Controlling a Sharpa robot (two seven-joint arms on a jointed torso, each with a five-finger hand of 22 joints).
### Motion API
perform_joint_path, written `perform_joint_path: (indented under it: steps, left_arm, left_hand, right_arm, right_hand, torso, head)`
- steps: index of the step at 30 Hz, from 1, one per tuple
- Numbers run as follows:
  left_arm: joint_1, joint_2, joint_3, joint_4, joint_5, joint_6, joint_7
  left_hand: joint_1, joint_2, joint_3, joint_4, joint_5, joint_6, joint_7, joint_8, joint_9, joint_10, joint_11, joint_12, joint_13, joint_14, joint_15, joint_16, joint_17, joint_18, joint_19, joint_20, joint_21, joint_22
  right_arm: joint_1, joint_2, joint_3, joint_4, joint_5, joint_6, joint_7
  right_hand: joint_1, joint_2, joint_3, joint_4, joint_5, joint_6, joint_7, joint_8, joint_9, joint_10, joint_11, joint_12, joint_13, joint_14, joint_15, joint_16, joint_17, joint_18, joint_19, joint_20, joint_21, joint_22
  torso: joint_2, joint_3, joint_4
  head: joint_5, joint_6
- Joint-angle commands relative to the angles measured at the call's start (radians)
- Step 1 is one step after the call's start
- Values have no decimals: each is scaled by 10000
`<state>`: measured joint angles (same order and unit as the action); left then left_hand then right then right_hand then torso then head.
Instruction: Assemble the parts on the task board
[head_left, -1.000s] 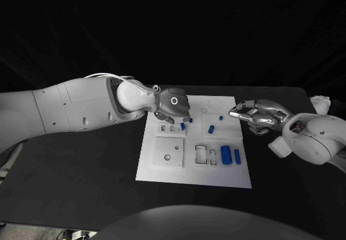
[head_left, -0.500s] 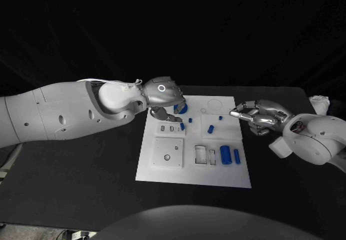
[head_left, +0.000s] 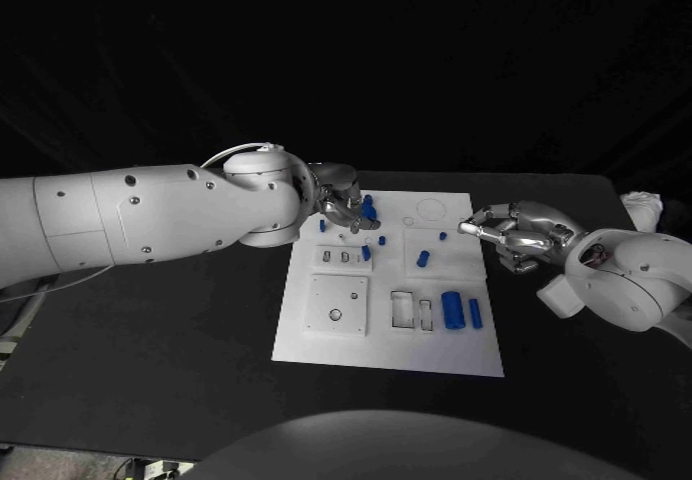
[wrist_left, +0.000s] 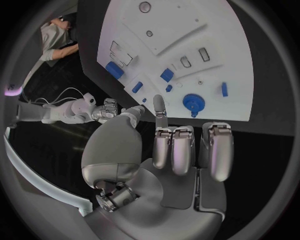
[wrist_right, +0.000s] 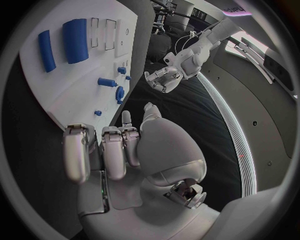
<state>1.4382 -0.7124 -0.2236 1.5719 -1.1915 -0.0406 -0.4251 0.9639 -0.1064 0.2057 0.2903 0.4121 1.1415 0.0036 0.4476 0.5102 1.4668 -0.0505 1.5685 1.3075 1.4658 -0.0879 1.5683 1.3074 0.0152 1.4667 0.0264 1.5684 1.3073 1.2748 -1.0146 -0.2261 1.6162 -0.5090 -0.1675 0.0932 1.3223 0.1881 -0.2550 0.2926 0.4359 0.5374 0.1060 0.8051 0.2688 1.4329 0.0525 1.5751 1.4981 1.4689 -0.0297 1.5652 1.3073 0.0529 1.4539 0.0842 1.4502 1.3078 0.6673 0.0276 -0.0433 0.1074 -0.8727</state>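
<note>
Head view: the task board (head_left: 387, 352) is seen mid-table, blue parts (head_left: 451, 308) lying on it. Nothing is held by the left hand (head_left: 343, 207), poised over its far edge, fingers apart. The right hand (head_left: 512, 233) is curled, empty, beside it.

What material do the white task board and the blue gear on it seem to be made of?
The white flat task board looks like matte plastic: even colour, no glare, crisp recesses. The small blue toothed gear also looks like plastic, uniformly coloured, possibly printed; I cannot confirm either.
</note>
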Motion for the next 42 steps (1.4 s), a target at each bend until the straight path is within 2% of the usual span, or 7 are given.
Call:
perform_joint_path:
  steps: [1,5,8,12,21,32,42]
  left_arm:
    - [70,179,19,-127,2660,1718,-2313]
    - [119,454,35,-323,3311,2321,-3274]
    - [135,649,41,-483,3500,2545,-3766]
    - [145,925,38,-818,3853,2613,-4188]
    - [150,1098,5,-1212,4881,2525,-4373]
    - [139,1389,-41,-1614,4756,2164,-4414]
    - [79,1792,-45,-2127,4590,1852,-4403]
  left_hand:
    - [-196,15,-244,2,87,48,93,-334,-136,1040,21,23,2633,1050,-31,25,2634,-152,1041,-25,24,2635]
    - [-618,35,-804,-1,157,216,154,-844,-350,1040,53,23,2633,1050,13,25,2634,-152,1041,-9,24,2635]
    - [-789,59,-1136,8,182,184,218,-1210,-504,1040,92,23,2633,1050,13,25,2634,-152,1041,9,24,2635]
    - [-796,234,-1413,0,360,136,313,-1719,-752,1040,155,23,2633,1050,54,25,2634,-152,1041,43,24,2635]
    - [-544,538,-1646,-38,595,-116,513,-2514,-1204,1040,324,23,2633,1050,186,25,2634,-152,1041,158,24,2635]
    - [-33,759,-1591,-110,642,-120,579,-2842,-1425,1040,394,23,2633,1050,256,25,2634,-152,1041,234,24,2635]
    - [202,848,-1508,-141,606,-148,609,-2991,-1520,1040,422,23,2633,1050,281,25,2634,-151,1037,261,21,2632]
  right_arm:
    - [-3,-31,0,211,44,-90,302]
    - [19,-50,2,473,46,-320,561]
    - [33,-25,2,574,47,-371,624]
    - [42,23,2,611,50,-413,622]
    - [76,7,2,750,66,-514,578]
    - [156,50,2,877,72,-545,519]
    - [189,57,3,889,144,-580,466]
  right_hand:
    - [51,105,-65,-16,98,112,8,54,-23,1379,-272,-43,727,1019,49,56,2635,-145,-1,45,-30,2128]
    - [120,87,-83,-24,369,196,3,33,-68,1379,-277,-43,727,1019,45,56,2635,-155,35,44,11,2142]
    - [253,67,-60,-23,876,325,-13,76,-82,1379,-290,-43,727,1019,35,56,2635,-154,35,36,14,2140]
    - [322,50,-44,-19,1207,412,-31,161,-53,1379,-301,-43,727,1019,26,56,2635,-139,-10,30,-29,2121]
    - [333,43,-42,-17,1289,412,-34,174,-48,1379,-304,-43,727,1019,23,56,2635,-134,-28,29,-46,2113]
    - [328,29,-51,-12,1313,401,-30,172,-49,1379,-303,-43,727,1019,23,56,2635,-118,-74,28,-95,2093]
    - [322,30,-53,-8,1321,398,-27,173,-49,1379,-302,-43,727,1019,23,56,2635,-117,-78,28,-99,2091]
  torso:
    - [10,37,-15]
    - [11,18,-22]
    - [4,37,-50]
    - [-30,48,-16]
    - [-139,192,5]
    - [-173,324,-23]
    - [-171,294,11]
  head:
    - [22,1]
    - [-17,1]
    - [-17,1]
    - [-56,1]
    - [81,1]
    - [258,1]
    - [300,1]
